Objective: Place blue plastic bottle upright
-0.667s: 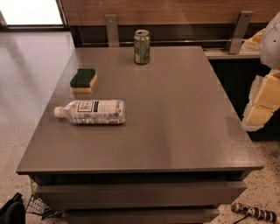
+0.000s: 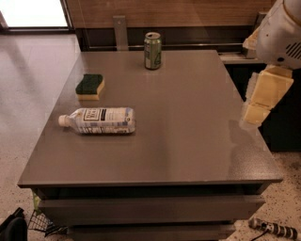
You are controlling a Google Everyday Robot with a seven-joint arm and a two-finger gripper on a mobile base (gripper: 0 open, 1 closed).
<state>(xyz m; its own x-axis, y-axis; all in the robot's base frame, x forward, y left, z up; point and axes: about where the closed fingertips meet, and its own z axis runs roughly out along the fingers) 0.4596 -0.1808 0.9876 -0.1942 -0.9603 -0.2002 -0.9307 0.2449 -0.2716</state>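
Down by your feet first: a striped cable [image 2: 273, 229] lies on the speckled floor at the lower right. Above it runs the grey table [image 2: 188, 141], front edge closest to you.

Now your target. The blue plastic bottle [image 2: 99, 120] is flat on its side on the left half of the table, white cap pointing left toward the edge, label facing up. It's not upright yet.

Just behind it, apart from it, sits a sponge [image 2: 90, 86], green side up on a yellow base.

Look right. Your gripper [image 2: 257, 110] hangs over the table's right edge, well apart from the bottle — about half the width of the tabletop lies between them. How far open it is, you can't tell from this angle, and the bottle is plainly not in it. The white arm [image 2: 282, 33] rises from it into the top right corner.

Farthest back, a green drink can [image 2: 152, 51] stands upright near the far edge — beyond it, a wood-panelled wall [image 2: 188, 12].
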